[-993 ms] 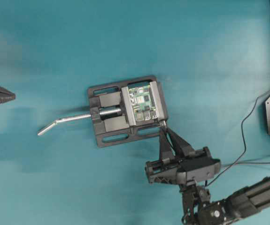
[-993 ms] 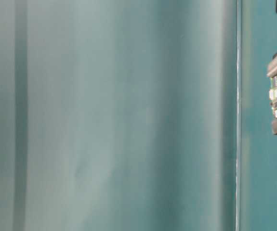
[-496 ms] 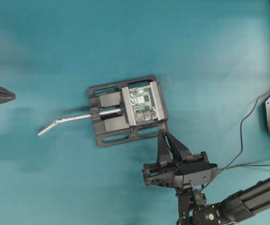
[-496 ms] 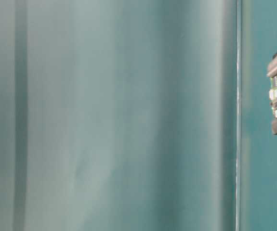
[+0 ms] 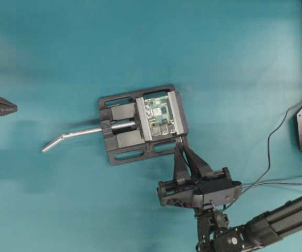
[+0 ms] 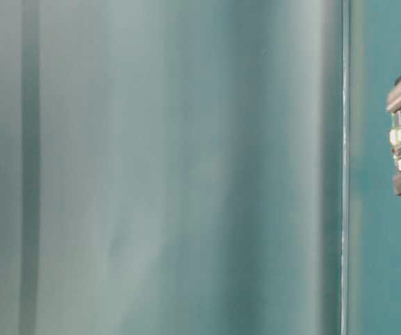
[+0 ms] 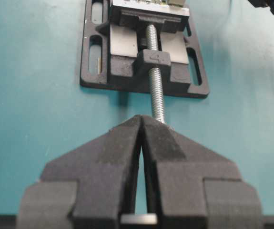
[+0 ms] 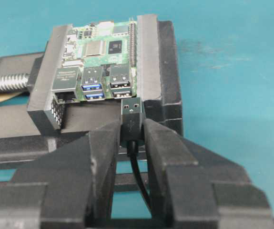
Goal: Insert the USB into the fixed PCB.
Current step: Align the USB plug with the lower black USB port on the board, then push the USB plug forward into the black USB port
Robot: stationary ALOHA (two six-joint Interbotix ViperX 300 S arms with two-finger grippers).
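Your right end effector [image 8: 132, 138] has slid left along the vise, clenched on the USB [image 8: 131, 117]. Plug's axis points at the fixed PCB [image 8: 103, 62], sitting just right of its ports.

The vise [image 7: 144, 52] is matt black cast metal with a shiny threaded steel screw [image 7: 157, 90]; the table [image 5: 235, 63] smooth teal.

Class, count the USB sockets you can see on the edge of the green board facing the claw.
4, in two stacks of two on the fixed PCB: blue pair left, dark pair right, just above the USB. None seem hidden.
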